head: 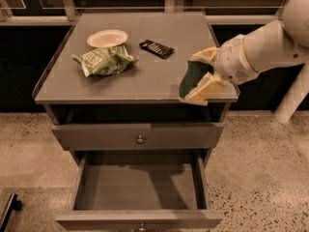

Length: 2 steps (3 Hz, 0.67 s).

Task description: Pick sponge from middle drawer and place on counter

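Note:
My gripper (pixel 199 76) is shut on the sponge (pixel 192 76), whose dark green face shows between the pale fingers (pixel 206 88). It holds the sponge just above the front right corner of the grey counter (pixel 145 76). The middle drawer (pixel 137 187) stands pulled open below, its grey floor bare. The white arm reaches in from the right.
On the counter lie a white plate (pixel 107 37), a green-and-white snack bag (pixel 104 60) and a dark snack bar (pixel 156 48). The closed top drawer front with a round knob (pixel 140 139) sits above the open drawer. Speckled floor surrounds the cabinet.

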Available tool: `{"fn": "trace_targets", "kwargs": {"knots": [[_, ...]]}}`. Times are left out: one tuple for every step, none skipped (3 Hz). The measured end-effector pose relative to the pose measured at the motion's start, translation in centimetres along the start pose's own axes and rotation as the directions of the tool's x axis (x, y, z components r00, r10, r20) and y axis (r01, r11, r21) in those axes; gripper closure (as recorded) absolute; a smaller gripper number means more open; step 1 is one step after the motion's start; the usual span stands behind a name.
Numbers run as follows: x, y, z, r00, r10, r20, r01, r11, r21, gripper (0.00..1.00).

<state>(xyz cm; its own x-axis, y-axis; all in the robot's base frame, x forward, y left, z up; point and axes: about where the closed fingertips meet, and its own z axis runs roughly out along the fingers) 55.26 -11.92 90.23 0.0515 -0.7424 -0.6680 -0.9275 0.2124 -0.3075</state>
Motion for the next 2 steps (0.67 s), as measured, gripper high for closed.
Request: {"fn": "trace_targets", "kwargs": {"knots": [[1.6,-3.8,1.3,0.999,0.026,0.041,-0.026,0.9996,0.002,1.00],[4.1,-7.3,4.1,0.994,0.077,0.082,-0.076,0.9971,-0.006,1.00]]}}
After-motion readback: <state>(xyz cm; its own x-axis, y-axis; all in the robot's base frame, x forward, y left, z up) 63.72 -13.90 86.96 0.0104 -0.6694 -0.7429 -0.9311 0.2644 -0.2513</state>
